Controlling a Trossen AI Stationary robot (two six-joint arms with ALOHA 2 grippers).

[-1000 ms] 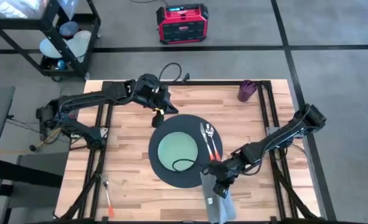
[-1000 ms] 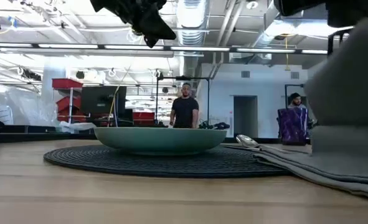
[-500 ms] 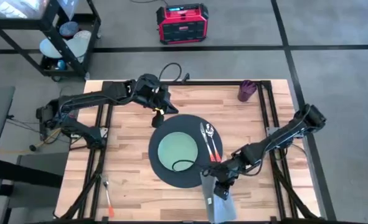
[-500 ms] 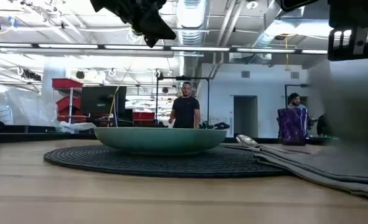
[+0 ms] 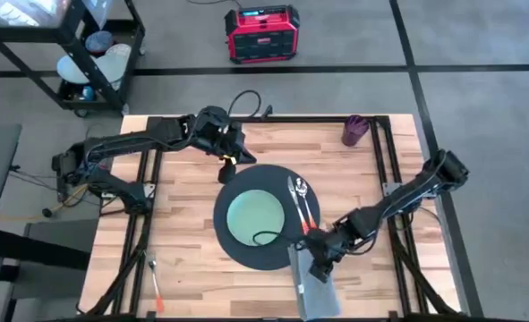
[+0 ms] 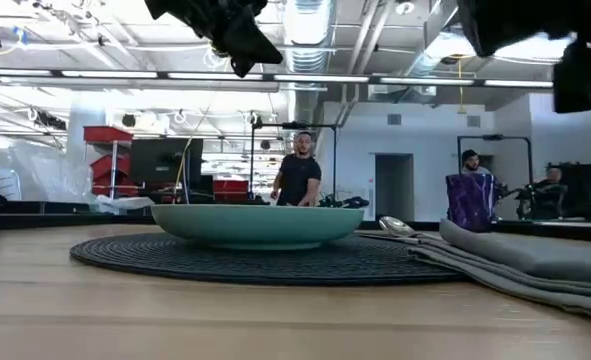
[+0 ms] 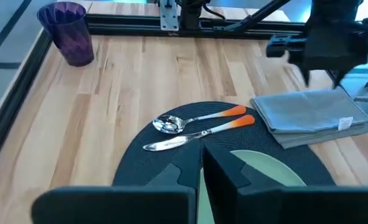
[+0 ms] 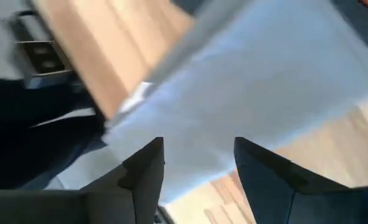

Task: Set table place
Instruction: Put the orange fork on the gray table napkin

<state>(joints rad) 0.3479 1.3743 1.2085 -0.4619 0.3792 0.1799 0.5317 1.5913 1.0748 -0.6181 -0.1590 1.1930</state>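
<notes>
The round dark placemat (image 5: 246, 256) lies mid-table with the pale green plate (image 5: 251, 215) on it. A spoon (image 7: 171, 123) and a knife (image 7: 171, 143), both orange-handled, lie on the mat's right part. The grey folded napkin (image 5: 316, 293) lies flat at the mat's near right, one edge resting on the mat (image 6: 445, 262). My right gripper (image 8: 199, 168) hovers open just above the napkin (image 8: 246, 81), clear of it in the low view (image 6: 585, 60). My left gripper (image 5: 226, 168) hangs shut above the mat's far edge, holding nothing.
A purple cup (image 5: 354, 131) stands at the far right corner. An orange-handled utensil (image 5: 156, 288) lies near the left front edge. Black frame rails (image 5: 391, 161) run along both sides. Bare wood lies left of the mat.
The part of the napkin that stood raised at the right has dropped and now lies flat on the table. My right gripper has risen clear above it. My left arm has kept still.
</notes>
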